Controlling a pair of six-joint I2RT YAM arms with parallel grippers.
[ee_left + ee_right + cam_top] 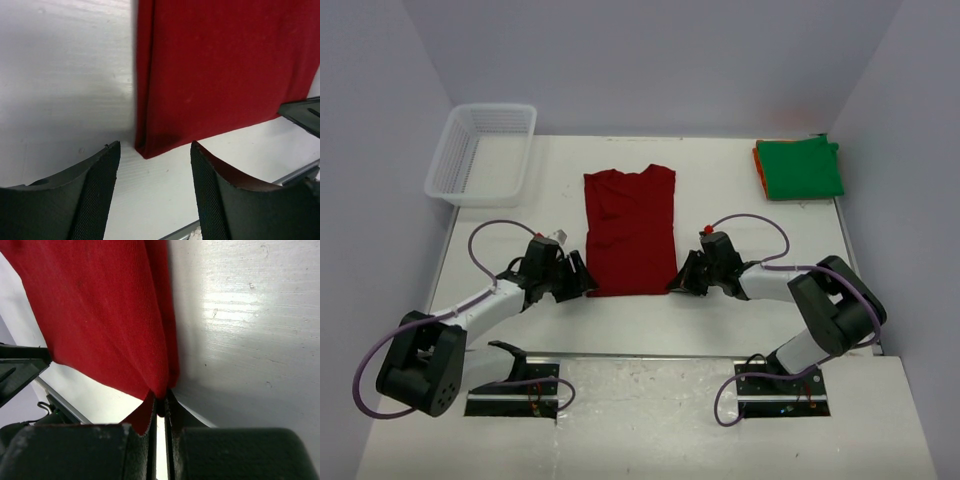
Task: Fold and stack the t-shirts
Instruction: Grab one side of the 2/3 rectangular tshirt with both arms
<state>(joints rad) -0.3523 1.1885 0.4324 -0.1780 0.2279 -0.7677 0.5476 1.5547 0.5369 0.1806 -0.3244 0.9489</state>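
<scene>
A dark red t-shirt (630, 230) lies flat in the middle of the table, folded into a long strip with its collar at the far end. My left gripper (582, 282) is open just short of the shirt's near left corner (145, 147), with bare table between its fingers (155, 150). My right gripper (680, 283) is shut on the near right corner of the dark red t-shirt (100, 305), the cloth pinched at its tips (162, 400). A folded bright green t-shirt (800, 168) rests on an orange t-shirt (758, 160) at the back right.
A white mesh basket (483, 152) stands at the back left corner. Both arm bases sit on metal plates (650, 357) at the near table edge. Walls close in the table on the left, back and right.
</scene>
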